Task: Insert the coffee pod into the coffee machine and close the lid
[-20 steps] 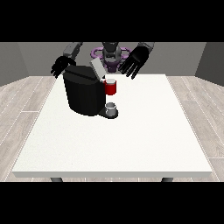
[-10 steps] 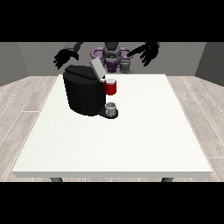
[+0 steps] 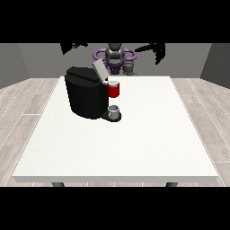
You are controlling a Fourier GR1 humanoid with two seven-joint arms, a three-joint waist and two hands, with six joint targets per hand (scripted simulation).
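The black coffee machine stands on the white table, left of its middle, with its grey lid tilted up and open. A red thing at the machine sits at its front right. Below it, a small grey thing rests on the machine's base. Another grey shape shows at the table's far edge, and I cannot tell what it is, the pod or something else. The hand at the view's left is raised high behind the machine. The hand at the view's right is also high, fingers hanging relaxed, holding nothing.
The robot's torso with its purple ring is behind the table's far edge. Wide white tabletop stretches in front of and to the right of the machine. Wooden floor surrounds the table.
Both hands have risen from beside the machine's top, and the one at the view's right has moved outwards, away from the machine. The machine and the grey thing have not moved.
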